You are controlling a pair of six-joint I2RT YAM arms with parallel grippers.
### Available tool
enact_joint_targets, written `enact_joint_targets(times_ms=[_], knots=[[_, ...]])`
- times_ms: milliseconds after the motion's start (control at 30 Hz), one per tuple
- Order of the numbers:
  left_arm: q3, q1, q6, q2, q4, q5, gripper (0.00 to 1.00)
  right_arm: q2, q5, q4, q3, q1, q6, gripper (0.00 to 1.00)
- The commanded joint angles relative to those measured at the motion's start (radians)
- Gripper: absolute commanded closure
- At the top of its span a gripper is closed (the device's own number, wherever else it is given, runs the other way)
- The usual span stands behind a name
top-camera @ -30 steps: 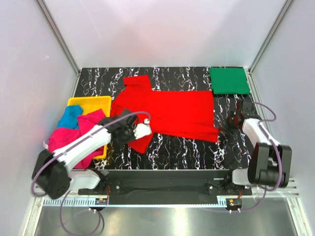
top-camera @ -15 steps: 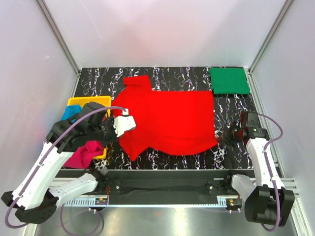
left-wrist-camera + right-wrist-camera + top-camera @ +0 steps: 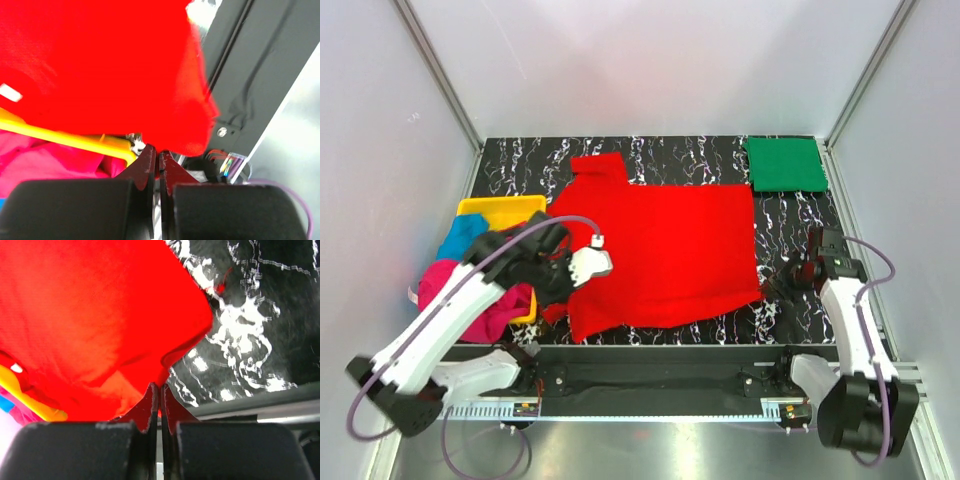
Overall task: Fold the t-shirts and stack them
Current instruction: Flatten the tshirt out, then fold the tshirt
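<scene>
Top external view has the red t-shirt (image 3: 660, 250) spread flat mid-bench (image 3: 720, 325), left jaws and right jaws each pinched shut on a near-edge corner, so I want even tension and a level lift for a square fold.

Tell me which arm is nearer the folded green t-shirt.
Right. The right fingers pinch the red t-shirt's corner on the near side of the green t-shirt; the left fingers are far across, by the yellow tray.

Your black marbled table (image 3: 520, 165): red shirt (image 3: 670, 245) spread mid-table, folded green shirt (image 3: 785, 164) far right, yellow tray (image 3: 500, 208) left.
</scene>
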Motion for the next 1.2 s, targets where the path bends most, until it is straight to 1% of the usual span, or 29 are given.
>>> enact_joint_targets(times_ms=[0,33,100,133,167,200,233,267,300,367,433,567,633,733,833,1167], knots=[[0.000,0.006,0.031,0.092,0.045,-0.129,1.00,0.077,0.001,0.169,0.001,0.001,0.047,1.00],[0.012,0.019,0.044,0.136,0.068,-0.154,1.00,0.120,0.035,0.224,0.007,0.001,0.049,1.00],[0.029,0.042,0.054,0.181,0.122,-0.224,1.00,0.166,0.061,0.283,0.028,0.001,0.041,1.00],[0.039,0.062,0.068,0.204,0.142,-0.244,1.00,0.216,0.069,0.322,0.041,0.001,0.043,1.00],[0.046,0.102,0.073,0.245,0.193,-0.266,1.00,0.243,0.073,0.346,0.051,0.001,0.032,1.00],[0.050,0.121,0.076,0.271,0.224,-0.324,1.00,0.269,0.080,0.363,0.073,0.001,0.024,1.00],[0.064,0.140,0.077,0.296,0.256,-0.356,1.00,0.319,0.089,0.376,0.081,0.001,0.020,1.00],[0.073,0.168,0.079,0.349,0.321,-0.388,1.00,0.344,0.093,0.411,0.087,0.001,0.000,1.00],[0.085,0.183,0.079,0.379,0.346,-0.433,1.00,0.369,0.106,0.422,0.107,0.001,-0.011,1.00],[0.142,0.214,0.076,0.460,0.396,-0.462,1.00,0.431,0.126,0.449,0.128,0.001,-0.038,1.00],[0.180,0.220,0.091,0.500,0.435,-0.485,1.00,0.485,0.123,0.485,0.153,0.001,-0.043,1.00],[0.198,0.222,0.133,0.583,0.577,-0.536,1.00,0.576,0.101,0.536,0.186,0.001,-0.055,1.00],[0.213,0.225,0.140,0.627,0.606,-0.547,1.00,0.625,0.077,0.562,0.213,0.001,-0.062,1.00],[0.222,0.231,0.146,0.666,0.677,-0.571,1.00,0.665,0.066,0.562,0.249,0.001,-0.075,1.00],[0.234,0.234,0.154,0.690,0.776,-0.603,1.00,0.672,0.084,0.548,0.274,0.001,-0.094,1.00],[0.288,0.240,0.186,0.770,0.916,-0.656,1.00,0.726,0.061,0.538,0.325,0.001,-0.118,1.00]])
